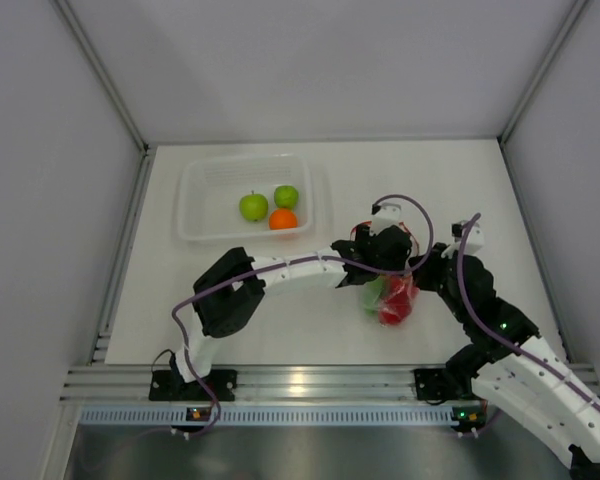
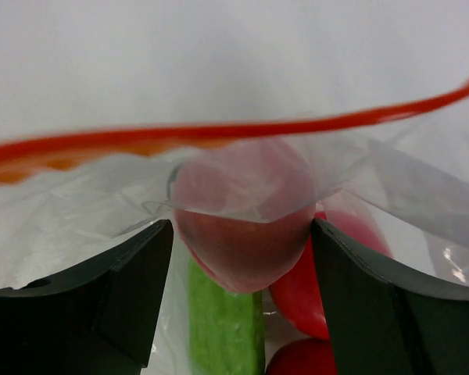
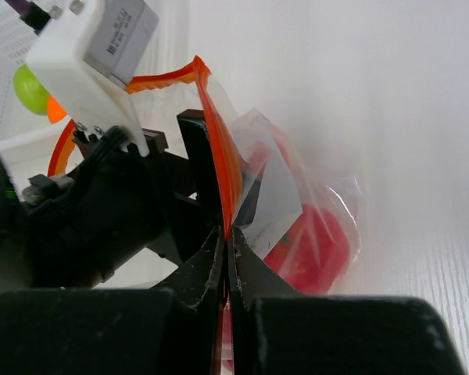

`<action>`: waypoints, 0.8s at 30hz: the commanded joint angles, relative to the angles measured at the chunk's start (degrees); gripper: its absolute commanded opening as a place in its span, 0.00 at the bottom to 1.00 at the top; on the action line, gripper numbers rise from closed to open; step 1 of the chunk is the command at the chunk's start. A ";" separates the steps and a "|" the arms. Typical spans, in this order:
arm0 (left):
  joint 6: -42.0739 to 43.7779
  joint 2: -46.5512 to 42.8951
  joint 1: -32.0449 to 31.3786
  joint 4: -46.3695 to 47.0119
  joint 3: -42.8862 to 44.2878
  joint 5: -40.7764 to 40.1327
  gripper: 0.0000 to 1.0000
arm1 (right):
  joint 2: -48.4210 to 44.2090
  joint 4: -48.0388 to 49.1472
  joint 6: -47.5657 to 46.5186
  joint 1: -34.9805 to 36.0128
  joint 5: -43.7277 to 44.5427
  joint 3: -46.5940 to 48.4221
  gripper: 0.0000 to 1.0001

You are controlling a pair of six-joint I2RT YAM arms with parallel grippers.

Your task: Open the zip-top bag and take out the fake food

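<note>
Bag (image 3: 320, 226) at tips of wide-open, empty left hand (image 2: 241, 242); right hand (image 3: 225, 238) pinches zipper strip (image 3: 219, 148).

One clear tub (image 1: 195, 190) is counted, holding three fruits: two green apples (image 1: 253, 206) and one orange (image 1: 283, 219). One zip-top bag (image 1: 392, 300) is seen; the red and green pieces (image 2: 297, 289) inside cannot be counted exactly.

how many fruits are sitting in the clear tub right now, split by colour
green fruit: 2
orange fruit: 1
total in the clear tub: 3
</note>
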 commanded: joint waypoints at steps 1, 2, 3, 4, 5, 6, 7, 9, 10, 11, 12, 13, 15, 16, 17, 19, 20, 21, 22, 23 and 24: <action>-0.78 2.10 0.33 -0.55 2.53 0.24 0.76 | -0.75 0.74 -0.71 0.66 0.46 0.33 0.00; -1.04 2.28 0.33 -0.55 2.53 -0.19 0.76 | -0.84 0.74 -0.80 0.66 0.47 0.33 0.00; -1.05 2.63 0.33 -0.55 2.79 -0.28 0.77 | -1.02 0.57 -0.80 0.66 0.55 0.16 0.00; -0.78 2.98 0.33 -0.55 2.88 -0.11 0.78 | -1.19 0.48 -0.98 0.66 0.73 0.24 0.00; -0.69 3.50 0.42 -0.47 3.15 0.24 0.79 | -1.19 0.04 -1.07 0.66 1.08 0.42 0.00; -0.43 3.95 0.42 -0.47 3.32 0.50 0.83 | -1.19 -0.05 -1.24 0.66 1.43 0.51 0.00; -0.34 4.38 0.42 -0.47 4.37 0.94 0.84 | -1.28 -0.14 -1.42 0.66 1.61 0.60 0.00; 0.01 5.97 0.42 -0.47 5.43 1.21 0.86 | -1.19 -0.23 -1.51 0.66 1.52 0.60 0.00; 0.01 6.32 0.42 -0.47 6.13 1.21 0.88 | -1.11 -0.23 -1.42 0.66 1.44 0.42 0.00; 0.01 6.76 0.42 -0.38 6.48 1.04 0.88 | -1.19 -0.14 -1.33 0.66 1.17 0.16 0.00; 0.01 7.46 0.42 -0.38 6.92 0.86 0.88 | -1.28 -0.05 -1.33 0.75 1.08 -0.10 0.00; 0.01 7.99 0.42 -0.38 7.36 0.68 0.89 | -1.19 0.04 -1.24 0.66 0.65 -0.28 0.00; 0.01 9.21 0.42 -0.03 8.86 0.33 0.89 | -1.37 0.39 -1.24 0.66 0.29 -0.81 0.00; 0.01 9.48 0.42 0.23 9.04 0.33 0.89 | -1.54 0.47 -1.24 0.75 0.03 -1.16 0.00; 0.01 9.83 0.42 1.11 9.39 0.33 0.88 | -1.72 0.39 -1.24 0.66 -0.15 -1.25 0.00; 0.27 10.62 0.42 2.17 9.74 0.51 0.83 | -1.81 0.39 -1.24 0.66 -0.23 -1.51 0.00; 0.27 11.06 0.42 2.17 10.61 0.68 0.75 | -1.90 0.39 -1.24 0.66 -0.24 -1.60 0.00; 0.36 11.24 0.42 2.08 10.79 0.86 0.68 | -1.90 0.30 -1.33 0.66 -0.24 -1.60 0.00; 0.27 11.07 0.42 2.08 10.88 0.94 0.61 | -1.90 0.13 -1.42 0.66 -0.06 -1.69 0.00; 0.01 10.72 0.42 2.08 10.71 1.12 0.55 | -1.90 0.12 -1.59 0.66 0.03 -1.69 0.00; -0.16 10.28 0.42 2.08 9.75 1.64 0.35 | -1.90 0.12 -1.68 0.66 0.20 -1.78 0.00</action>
